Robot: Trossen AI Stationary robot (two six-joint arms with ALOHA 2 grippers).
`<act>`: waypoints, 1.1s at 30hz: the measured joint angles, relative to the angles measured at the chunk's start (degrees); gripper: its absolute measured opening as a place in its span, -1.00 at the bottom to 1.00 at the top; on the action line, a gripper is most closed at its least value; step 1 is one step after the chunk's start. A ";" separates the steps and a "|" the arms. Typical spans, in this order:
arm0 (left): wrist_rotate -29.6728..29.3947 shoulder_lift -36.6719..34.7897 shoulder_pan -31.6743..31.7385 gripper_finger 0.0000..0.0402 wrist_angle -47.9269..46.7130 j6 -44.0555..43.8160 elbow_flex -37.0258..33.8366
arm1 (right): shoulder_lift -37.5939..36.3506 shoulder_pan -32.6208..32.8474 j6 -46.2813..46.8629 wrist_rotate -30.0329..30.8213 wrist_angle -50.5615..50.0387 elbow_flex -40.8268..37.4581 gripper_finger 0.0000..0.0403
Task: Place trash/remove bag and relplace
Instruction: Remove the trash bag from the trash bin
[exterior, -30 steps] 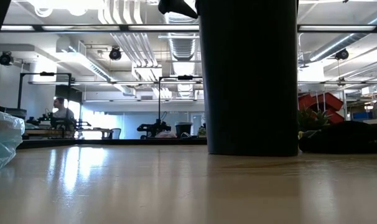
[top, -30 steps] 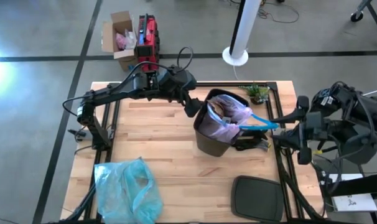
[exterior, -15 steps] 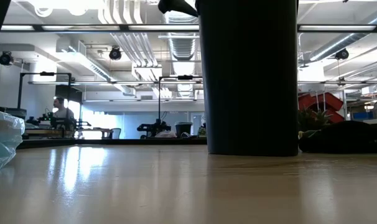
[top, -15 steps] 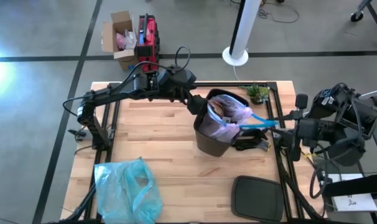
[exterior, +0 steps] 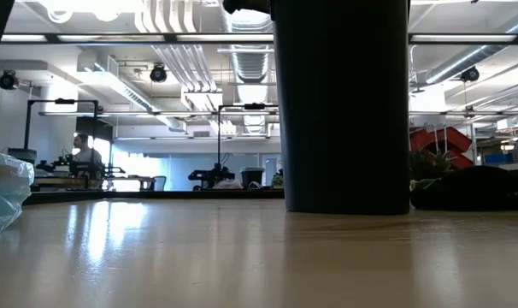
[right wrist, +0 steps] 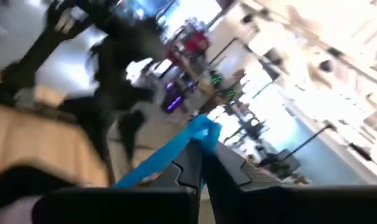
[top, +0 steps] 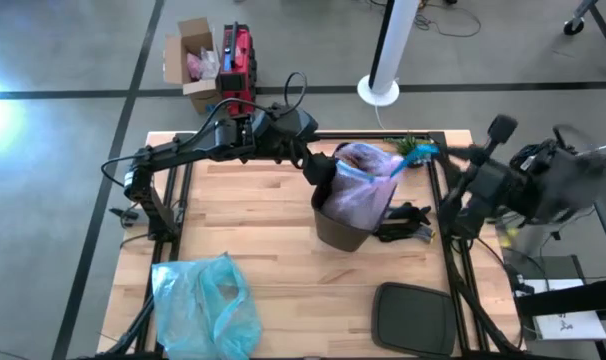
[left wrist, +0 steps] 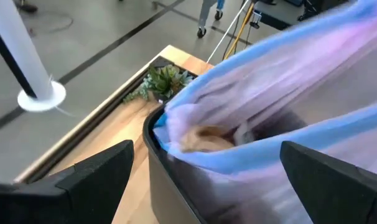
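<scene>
Bag drawn up from black bin

Low view: only black bin (exterior: 340,107) wall. High view: lavender bag (top: 366,185) in bin, blue drawstring (top: 408,158) running toward right gripper (top: 435,150), pinched shut on it. Left gripper (top: 321,170) spread wide at bin rim

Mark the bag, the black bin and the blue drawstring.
bag (top: 363,180): high view, bulging lavender middle.
black bin (exterior: 340,111): low view, front wall.
blue drawstring (right wrist: 170,152): right wrist view, taut strap before the jaws.

Two black jointed robot arms with looping black cables (one curls above the left arm (top: 198,145)); matte dark fingers (left wrist: 92,177).
</scene>
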 joint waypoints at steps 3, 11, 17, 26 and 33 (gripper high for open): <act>0.00 0.00 -0.71 0.94 1.17 3.09 0.00 | -0.01 -0.15 -16.00 -8.11 22.68 0.00 -0.99; 0.13 -1.76 -3.67 0.94 3.97 13.71 0.00 | -2.04 0.73 -7.65 -22.22 20.00 1.04 -1.00; 0.11 -1.90 -3.74 0.94 4.26 18.79 0.02 | -2.82 0.90 13.65 -40.79 10.25 1.58 -1.00; 0.15 -1.51 -7.83 0.94 9.25 37.74 0.02 | -2.29 0.90 29.68 -44.59 -0.15 1.57 -1.00; 0.88 -0.92 -10.71 0.94 9.59 39.04 0.02 | -1.66 0.90 30.77 -44.57 -0.29 1.71 -1.00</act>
